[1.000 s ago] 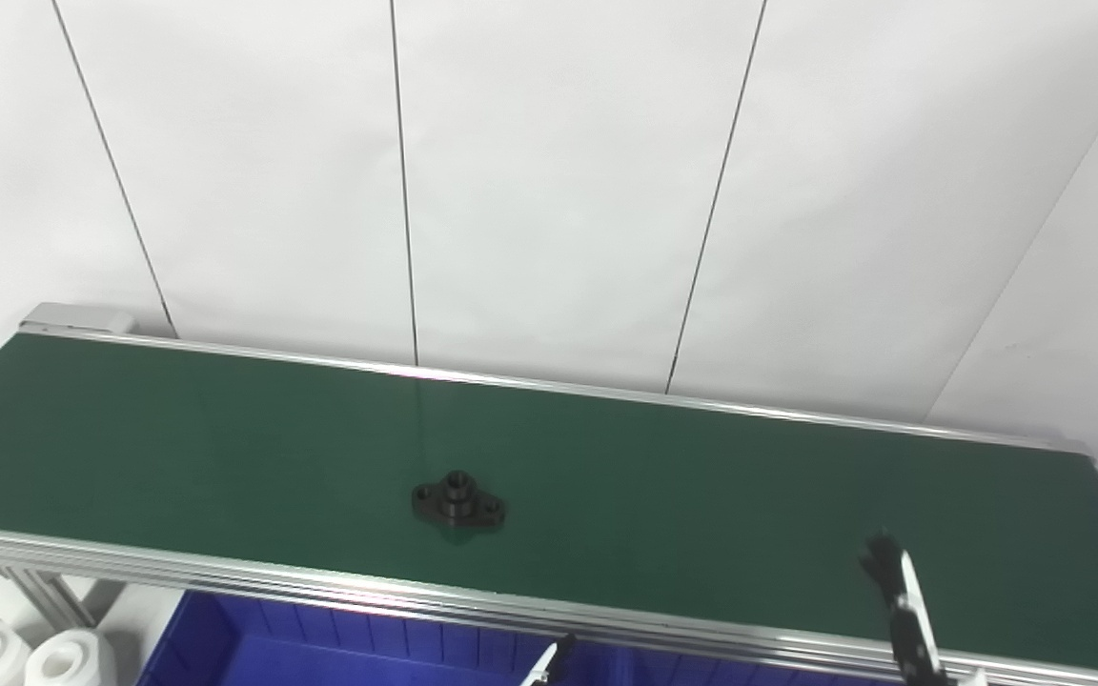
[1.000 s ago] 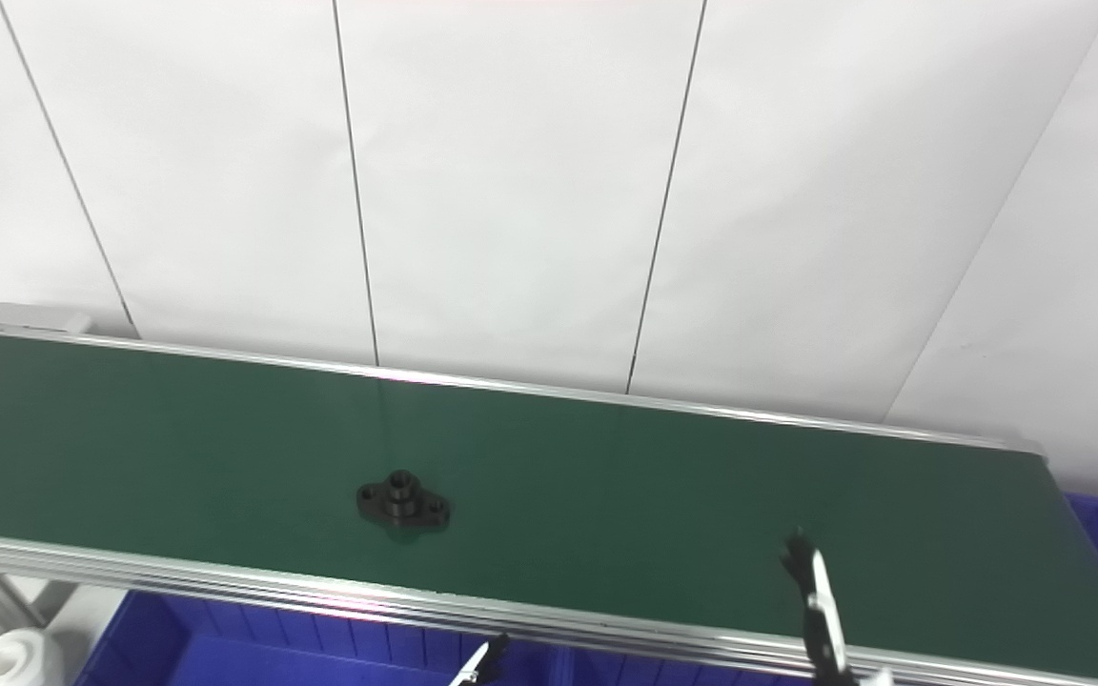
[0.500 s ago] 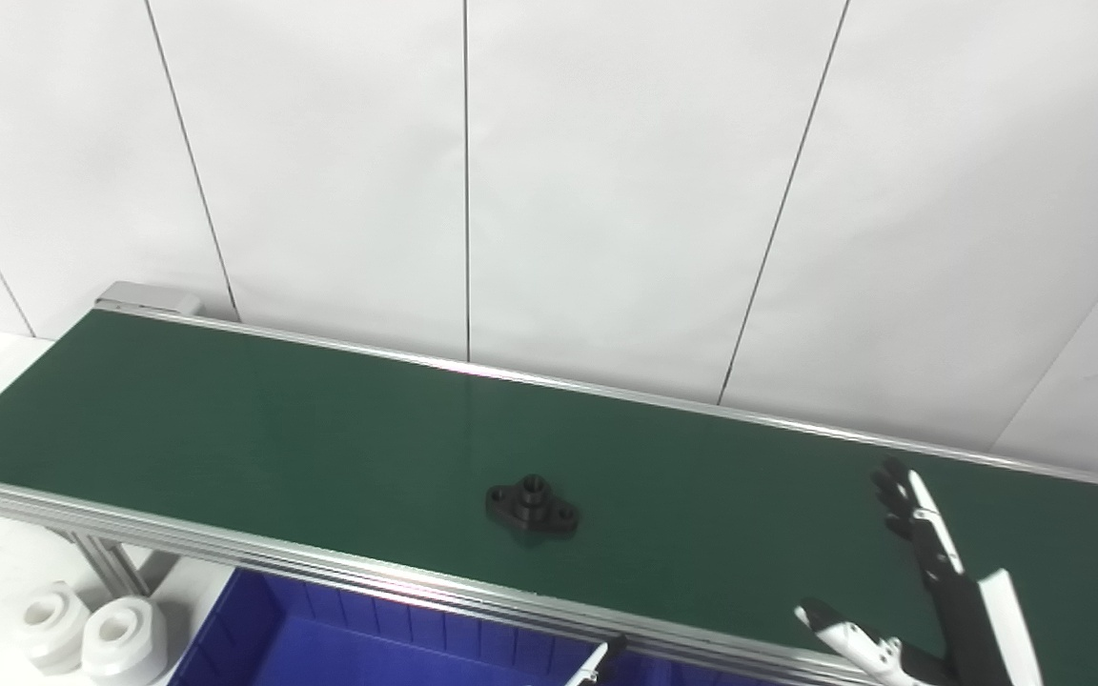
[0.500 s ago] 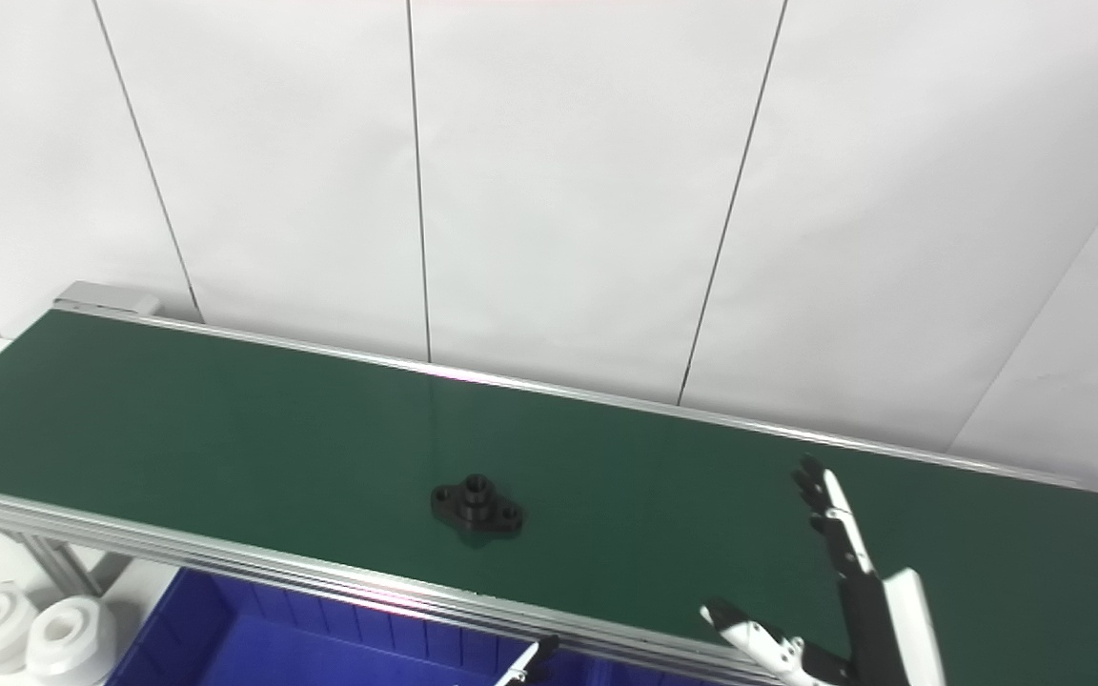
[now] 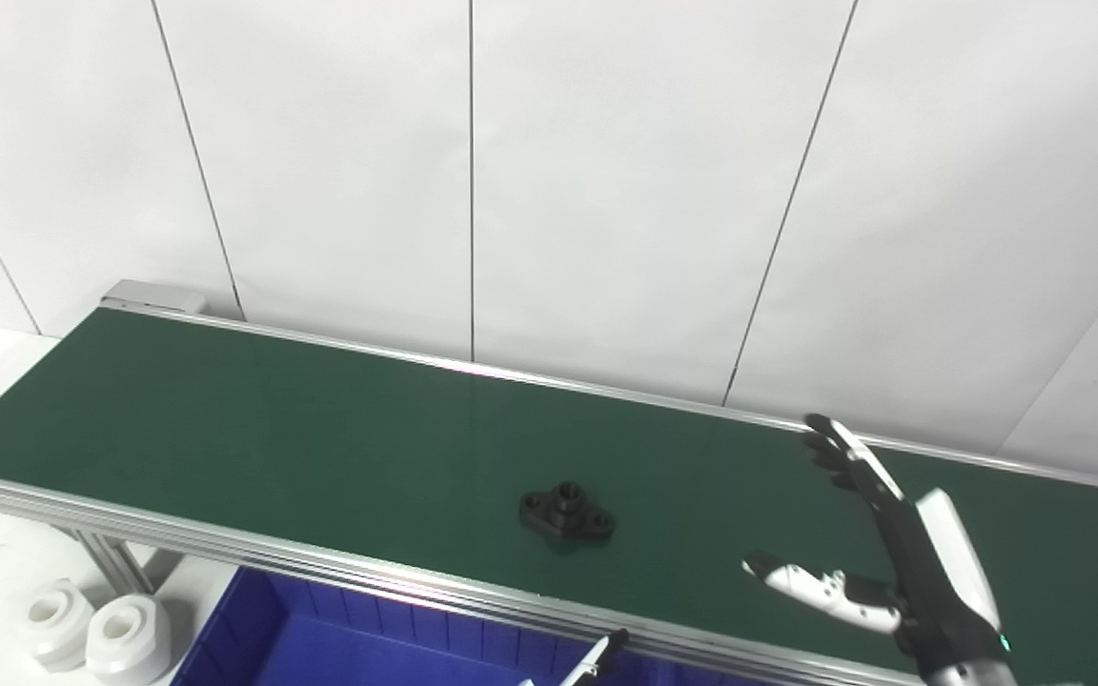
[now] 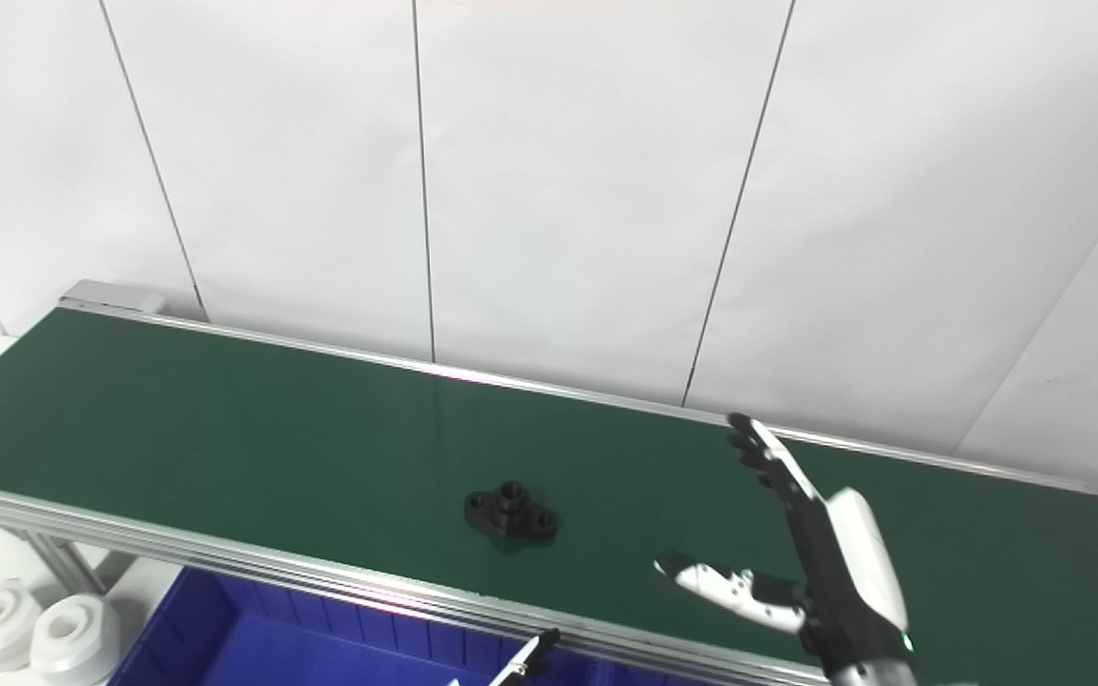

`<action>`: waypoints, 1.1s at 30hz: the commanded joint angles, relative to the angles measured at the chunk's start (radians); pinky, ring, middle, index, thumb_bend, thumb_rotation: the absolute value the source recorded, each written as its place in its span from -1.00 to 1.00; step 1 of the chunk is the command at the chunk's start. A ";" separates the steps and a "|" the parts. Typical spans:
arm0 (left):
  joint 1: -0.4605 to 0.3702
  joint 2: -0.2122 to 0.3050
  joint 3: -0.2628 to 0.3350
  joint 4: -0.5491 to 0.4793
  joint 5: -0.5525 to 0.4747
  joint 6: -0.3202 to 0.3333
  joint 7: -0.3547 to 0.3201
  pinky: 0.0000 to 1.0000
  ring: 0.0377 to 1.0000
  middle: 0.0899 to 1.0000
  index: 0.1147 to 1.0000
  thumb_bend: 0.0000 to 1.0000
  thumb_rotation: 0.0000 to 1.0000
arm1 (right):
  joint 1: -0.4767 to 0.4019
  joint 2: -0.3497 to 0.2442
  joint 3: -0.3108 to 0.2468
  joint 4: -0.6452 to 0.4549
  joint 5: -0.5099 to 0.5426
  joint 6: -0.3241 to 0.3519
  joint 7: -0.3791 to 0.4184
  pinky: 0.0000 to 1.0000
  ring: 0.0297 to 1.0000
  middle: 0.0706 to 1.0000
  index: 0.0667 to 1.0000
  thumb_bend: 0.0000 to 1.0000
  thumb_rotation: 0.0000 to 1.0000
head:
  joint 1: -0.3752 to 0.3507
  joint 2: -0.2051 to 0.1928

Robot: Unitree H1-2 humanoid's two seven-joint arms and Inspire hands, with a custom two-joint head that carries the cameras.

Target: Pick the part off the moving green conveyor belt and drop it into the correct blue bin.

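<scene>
A black flanged part (image 5: 566, 514) with a raised centre boss lies flat on the green conveyor belt (image 5: 273, 429), near the belt's front rail. My right hand (image 5: 892, 562) hovers over the belt to the right of the part, open, fingers stretched toward the back rail and thumb pointing left; it holds nothing and is well apart from the part. Of my left hand (image 5: 595, 659) only a thin tip shows at the bottom edge, below the front rail. A blue bin (image 5: 320, 638) sits under the belt's front edge.
Two white round parts (image 5: 87, 629) rest on the white table at the bottom left beside the conveyor's leg. A white panelled wall stands close behind the belt's back rail (image 5: 473, 367).
My right hand has risen and reached farther over the belt, its thumb now in view. The part has drifted right on the belt. The camera swung left after the oldest frames.
</scene>
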 commanded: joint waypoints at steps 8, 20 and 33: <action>0.004 -0.006 0.011 -0.062 -0.008 -0.032 -0.036 1.00 1.00 1.00 1.00 0.55 0.66 | -0.204 0.040 0.091 0.052 -0.132 0.191 0.079 0.41 0.55 0.59 0.68 0.60 -0.30 | -0.173 0.100; 0.023 0.022 0.050 -0.152 -0.042 0.001 -0.112 1.00 1.00 1.00 1.00 0.55 0.75 | -0.297 0.066 0.138 0.183 -0.171 0.206 0.062 0.27 0.40 0.49 0.59 0.68 -0.23 | -0.311 0.166; 0.034 0.032 0.078 -0.148 -0.067 -0.003 -0.146 1.00 1.00 1.00 1.00 0.54 0.72 | -0.349 0.060 0.187 0.359 -0.217 0.209 0.054 0.33 0.47 0.55 0.62 0.67 -0.32 | -0.355 0.113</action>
